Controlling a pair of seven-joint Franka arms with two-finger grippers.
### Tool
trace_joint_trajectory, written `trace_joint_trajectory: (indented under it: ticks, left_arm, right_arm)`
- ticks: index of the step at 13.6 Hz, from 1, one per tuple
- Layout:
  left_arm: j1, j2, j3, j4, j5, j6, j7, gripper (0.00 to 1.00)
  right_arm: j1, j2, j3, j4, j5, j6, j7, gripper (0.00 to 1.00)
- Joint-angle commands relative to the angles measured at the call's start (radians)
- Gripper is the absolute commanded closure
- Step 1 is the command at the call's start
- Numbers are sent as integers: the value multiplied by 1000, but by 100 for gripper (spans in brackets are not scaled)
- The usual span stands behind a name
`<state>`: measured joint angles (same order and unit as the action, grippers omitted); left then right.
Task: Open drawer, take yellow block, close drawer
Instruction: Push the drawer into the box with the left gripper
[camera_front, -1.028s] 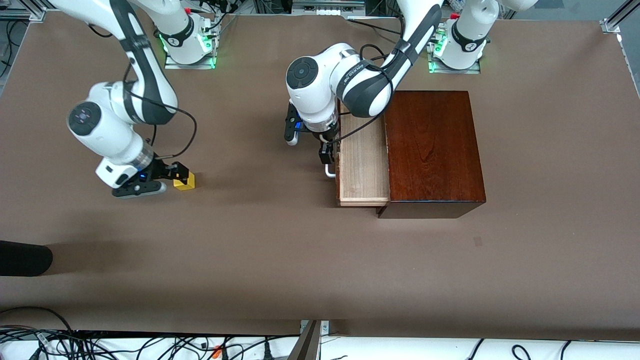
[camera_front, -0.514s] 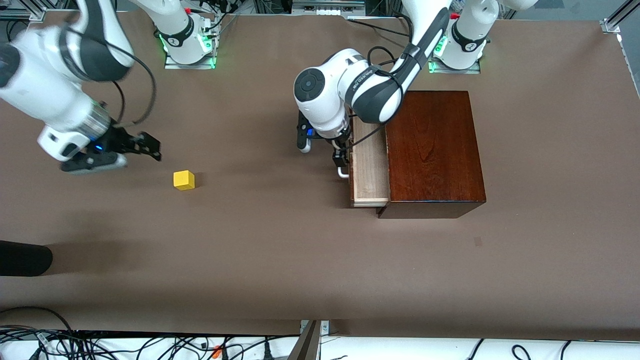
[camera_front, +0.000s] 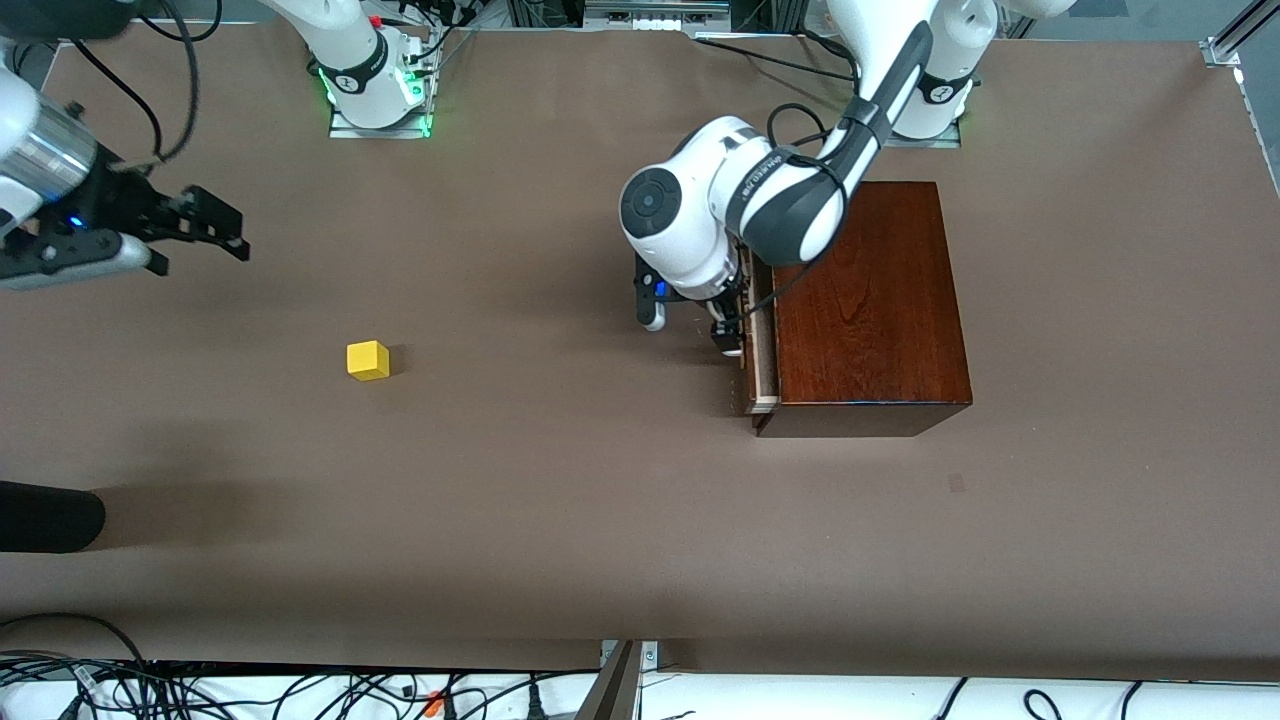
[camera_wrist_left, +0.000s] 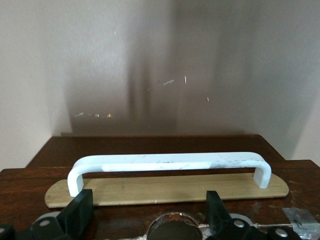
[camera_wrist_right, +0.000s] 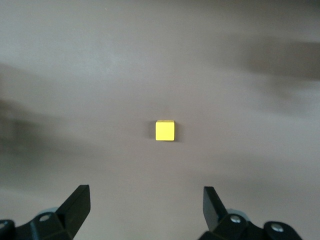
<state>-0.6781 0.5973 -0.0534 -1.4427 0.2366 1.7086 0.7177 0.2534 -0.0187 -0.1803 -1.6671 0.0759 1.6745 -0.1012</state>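
While the yellow block (camera_front: 368, 360) sits alone on the brown counter (camera_front: 560, 500) toward the right arm's end, the right gripper (camera_front: 215, 228) hangs in the air well apart from it, its jaws spread wide and holding nothing. In the right wrist view the block (camera_wrist_right: 164, 130) lies on bare counter between and past the two dark fingertips (camera_wrist_right: 77, 202), clear of both.

At the left arm's end stands the mahogany box (camera_front: 865, 300). Its drawer (camera_front: 760, 350) is almost fully in — only a thin strip of pale wood shows at the box's front. The left gripper (camera_front: 730, 335) is at the drawer front, right by the white handle (camera_wrist_left: 167, 164). In the left wrist view the handle's bar runs across just ahead of the fingers (camera_wrist_left: 80, 212), which stand wide apart on either side of the frame — not closed on the bar.

A dark rounded object (camera_front: 45, 515) lies at the counter's edge toward the right arm's end, nearer the front camera than the block.
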Motion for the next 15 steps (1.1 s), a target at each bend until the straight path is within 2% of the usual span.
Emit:
trace_joint_trajectory:
  ticks: [1,7,10,12,15]
  left_arm:
    - [18,-21,3,-39,40,-23,11,0]
    - [60,-27,3,-50,40,-81,11,0]
    - [57,-25,1,-30,35,-64,-3,0]
    - [43,-24,-9,-1,20,5,-122,0]
    - [3,-20,-28,66,-39,40,-418,0]
  right_arm:
    - [-6,22,12,50,-18,-36,15,0]
    - [-8,26,5,60,-25,-48,8,0]
    - [-13,54,-2,64,-31,-91,-25,0]
    - [-6,66,2,76,-82,-84,-34,0]
    - [-8,69,2,90,-90,-85,-34,0]
